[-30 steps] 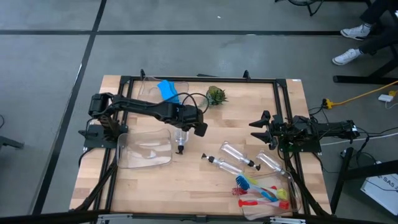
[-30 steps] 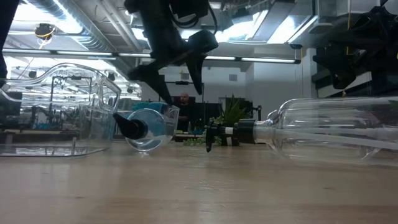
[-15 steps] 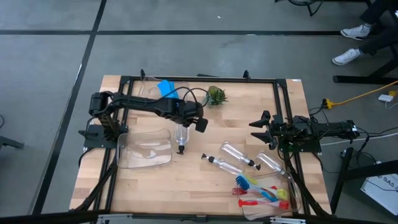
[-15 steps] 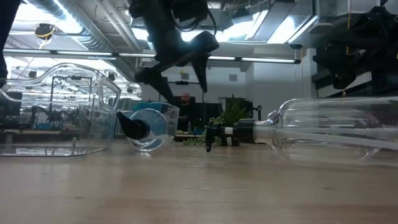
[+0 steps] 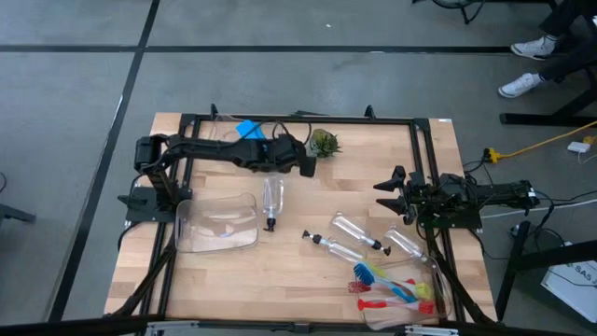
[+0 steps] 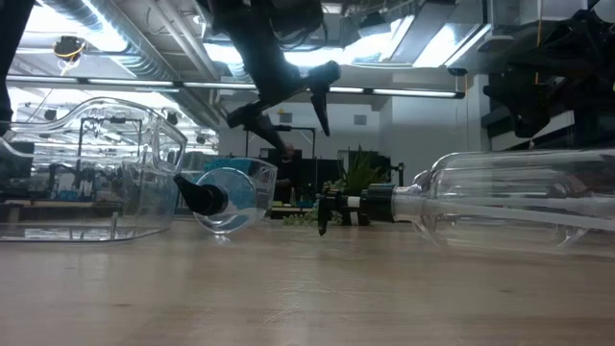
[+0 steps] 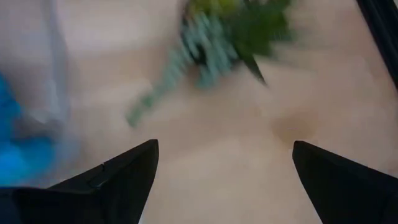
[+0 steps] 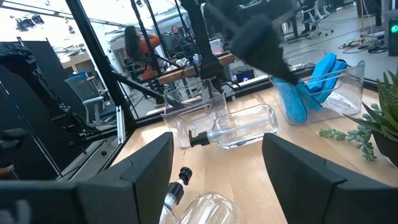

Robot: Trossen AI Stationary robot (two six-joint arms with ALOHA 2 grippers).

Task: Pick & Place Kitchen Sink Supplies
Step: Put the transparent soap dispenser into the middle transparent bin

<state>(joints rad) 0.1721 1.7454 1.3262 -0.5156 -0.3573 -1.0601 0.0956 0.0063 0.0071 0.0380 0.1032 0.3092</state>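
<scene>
Light wooden worktop [image 5: 308, 271] on grey floor, blue rectangular sponge [image 5: 248, 129] sits in a clear plastic bin [image 8: 339, 93], left tool [image 5: 306, 162] hovers open and empty, right tool [image 5: 384, 193] open too.

This is a robot lab set in an open-plan office or workshop hall. A wooden table [image 5: 280, 252] ringed by a black metal frame [image 5: 422, 168] stands on a grey floor with cables [image 5: 532, 145] running across it. Beyond the table are exposed ceiling ducts [image 6: 144, 43], strip lights [image 6: 404, 93], desks, office chairs [image 8: 93, 109] and a seated person [image 8: 140, 46].
</scene>
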